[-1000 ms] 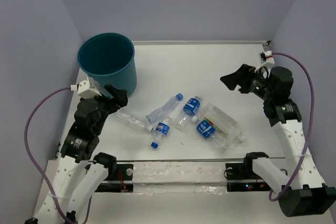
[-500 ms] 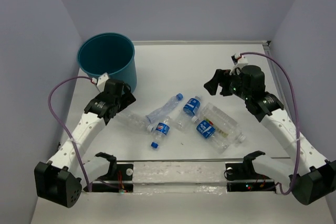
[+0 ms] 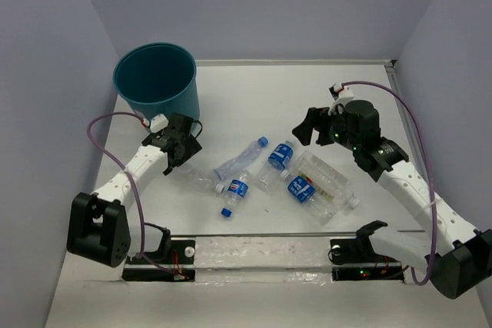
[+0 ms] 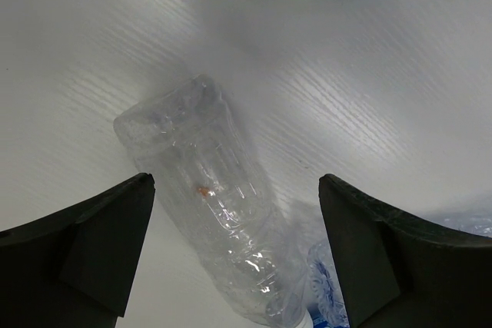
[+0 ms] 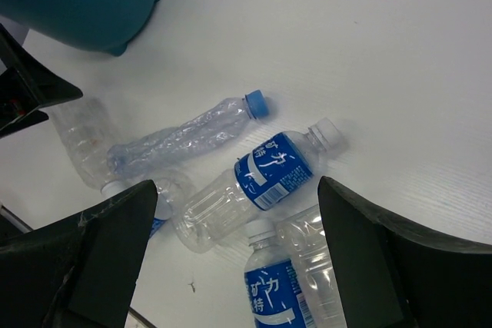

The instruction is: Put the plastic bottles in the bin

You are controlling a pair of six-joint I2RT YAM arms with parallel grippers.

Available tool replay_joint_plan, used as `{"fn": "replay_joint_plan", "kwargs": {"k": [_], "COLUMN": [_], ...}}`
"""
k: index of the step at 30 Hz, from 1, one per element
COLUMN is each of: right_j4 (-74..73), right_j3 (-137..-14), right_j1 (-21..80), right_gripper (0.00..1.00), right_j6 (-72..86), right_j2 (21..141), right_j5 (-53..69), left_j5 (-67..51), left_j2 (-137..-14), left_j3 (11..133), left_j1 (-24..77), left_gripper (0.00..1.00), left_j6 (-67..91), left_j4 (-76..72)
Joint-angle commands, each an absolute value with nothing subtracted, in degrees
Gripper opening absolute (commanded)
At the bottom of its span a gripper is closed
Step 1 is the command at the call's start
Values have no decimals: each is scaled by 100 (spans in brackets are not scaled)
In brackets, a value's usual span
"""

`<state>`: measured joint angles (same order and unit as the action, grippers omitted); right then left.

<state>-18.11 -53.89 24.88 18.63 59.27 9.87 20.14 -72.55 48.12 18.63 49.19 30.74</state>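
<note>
A round teal-blue plastic bin point(image 3: 157, 86) stands upright at the far left of the white desk point(image 3: 254, 97), its mouth open to the overhead camera. Just beside its near wall hangs the left gripper point(image 3: 183, 144), its jaws spread wide and holding nothing. In the left wrist view the left gripper point(image 4: 234, 182) straddles an unlabelled clear plastic bottle point(image 4: 215, 213) lying on its side; whether the jaws touch it I cannot tell.

To the right of that bottle the others lie on the desk in a loose cluster, all outside the bin: a crushed clear bottle with a blue cap point(image 3: 240, 157), a small blue-labelled bottle with a blue cap point(image 3: 234, 192) nearer the arm bases, then two blue-labelled bottles with white caps point(image 3: 277, 160) point(image 3: 304, 190), and a larger clear plastic bottle point(image 3: 327, 182) touching the last of these.

The right gripper point(image 3: 307, 124) hovers over the far right of the cluster – jaws wide, empty.
</note>
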Motion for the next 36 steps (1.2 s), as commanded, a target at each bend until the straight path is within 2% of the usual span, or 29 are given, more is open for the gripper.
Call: {"fn": "replay_joint_plan", "kwargs": {"k": [1,8,15,17,18,20,23,24,25,26,32,36], "right_j4": [-1319,-1239,-1195,-1195,-1187,-1195,-1213,-1222,-1230,-1283,-1617,-1898], "right_j3": [-5230,-5124,-4922,-4869,-4852,-4834,-4764,-4738,-4729,-4694,-4649,-4833], "right_j1": [2549,2549,2549,2549,2549,2549,2549,2549,2549,2549,2549,2549], "right_gripper": [91,91,91,91,91,91,91,91,91,91,91,91], "right_j6": [1767,1775,1819,1846,1854,1872,1872,1863,1863,1863,1854,1828], "right_j2": [5862,5810,5318,5265,5273,5291,5335,5370,5388,5422,5546,5572], "right_j5": [1011,1072,1160,1195,1256,1301,1275,1240,1213,1135,792,633], "left_j5": [2259,1978,2030,2179,2206,2163,2048,2074,2100,2144,2057,2039], "left_j2": [-7234,-6891,-7426,-7541,-7524,-7480,-7330,-7208,-7137,-7041,-5855,-4854], "left_j3": [4930,4483,4289,4324,4298,4228,4096,4043,4017,3982,4271,5278], "left_j1": [1837,1846,1846,1846,1854,1854,1846,1854,1854,1854,1916,1960], "left_gripper": [98,97,96,91,82,70,57,46,43,36,25,23], "left_j6": [5133,5370,5458,5484,5493,5502,5441,5440,5423,5388,4940,4466], "left_j4": [3567,3507,3200,3112,3007,2910,2856,2935,2979,3049,3506,3604]}}
